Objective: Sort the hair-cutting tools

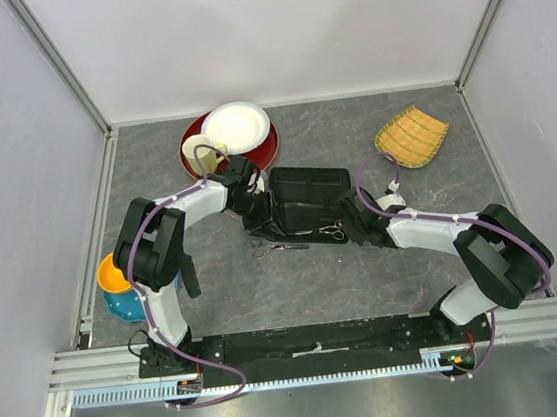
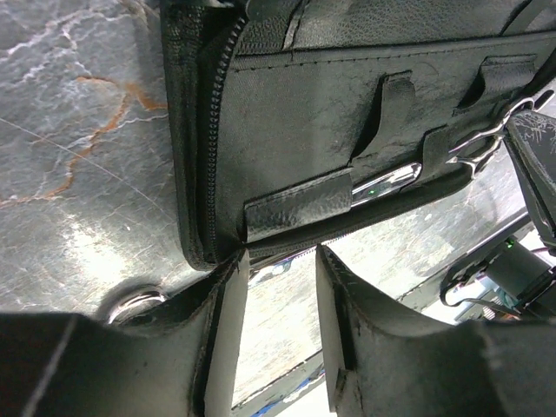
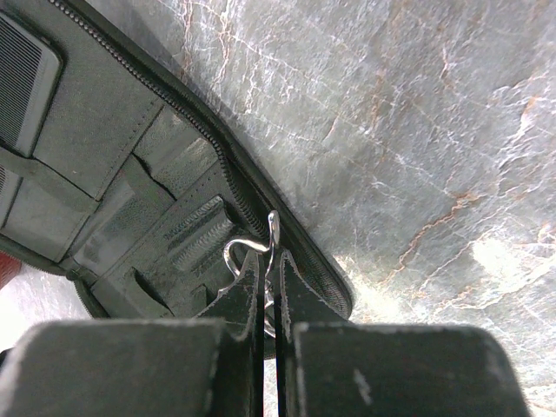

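The black case (image 1: 302,198) lies open mid-table. A pair of silver scissors (image 1: 329,230) sits under its straps, also seen in the left wrist view (image 2: 388,181). My right gripper (image 3: 271,261) is shut on that pair's ring handle (image 3: 248,246) at the case's near edge; it also shows in the top view (image 1: 349,227). My left gripper (image 2: 278,256) is open and empty at the case's near left corner (image 2: 201,248), just above the table. A second pair of scissors (image 1: 262,250) lies on the table beside it. I cannot make out the combs for certain.
A red plate (image 1: 270,149) with a white plate (image 1: 237,126) and a cream mug (image 1: 199,155) stands at the back. A yellow woven tray (image 1: 411,137) is at the back right. An orange and a blue bowl (image 1: 116,287) sit at the left edge.
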`<state>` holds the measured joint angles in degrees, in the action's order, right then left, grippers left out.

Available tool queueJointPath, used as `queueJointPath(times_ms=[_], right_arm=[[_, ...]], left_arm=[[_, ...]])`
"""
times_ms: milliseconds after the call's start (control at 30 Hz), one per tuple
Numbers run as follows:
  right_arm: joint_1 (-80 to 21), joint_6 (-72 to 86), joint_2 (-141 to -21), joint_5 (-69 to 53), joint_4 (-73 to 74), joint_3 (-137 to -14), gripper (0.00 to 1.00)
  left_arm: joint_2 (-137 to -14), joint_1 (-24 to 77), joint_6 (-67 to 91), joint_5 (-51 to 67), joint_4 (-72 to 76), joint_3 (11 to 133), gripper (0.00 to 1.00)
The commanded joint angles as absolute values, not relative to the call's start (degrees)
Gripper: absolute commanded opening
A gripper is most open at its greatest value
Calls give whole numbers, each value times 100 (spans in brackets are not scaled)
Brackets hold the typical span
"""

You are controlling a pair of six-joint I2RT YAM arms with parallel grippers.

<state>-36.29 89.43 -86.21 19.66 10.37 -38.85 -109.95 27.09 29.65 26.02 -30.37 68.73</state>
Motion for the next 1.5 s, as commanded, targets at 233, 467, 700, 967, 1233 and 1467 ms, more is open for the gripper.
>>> queueJointPath(times_ms=[233, 467, 700, 967, 1233, 1467], right_arm=[[-4078, 9062, -8745, 1133, 703, -4201, 4], [-4078, 8886, -8789, 1266, 879, -4254, 7], [-4078, 8877, -8842, 1274, 870, -4184, 8], [-4061, 8754, -8894, 1283, 817, -4131, 11], [-4043, 8438, -8833, 1213, 844, -4402, 8], [-4052, 8358, -8824, 985, 1037, -4772, 7]], left_arm=[[-10873, 2874, 2707, 1566, -3164, 6504, 53], [-10319, 2874, 2751, 388, -3270, 6425, 62], [-9880, 2865, 2812, 88, -3024, 6293, 67], [-9931, 2742, 2856, -36, -2892, 6302, 76], [-10388, 2733, 2971, 860, -2892, 6188, 64], [-10485, 2777, 3041, 1573, -2672, 6091, 58]])
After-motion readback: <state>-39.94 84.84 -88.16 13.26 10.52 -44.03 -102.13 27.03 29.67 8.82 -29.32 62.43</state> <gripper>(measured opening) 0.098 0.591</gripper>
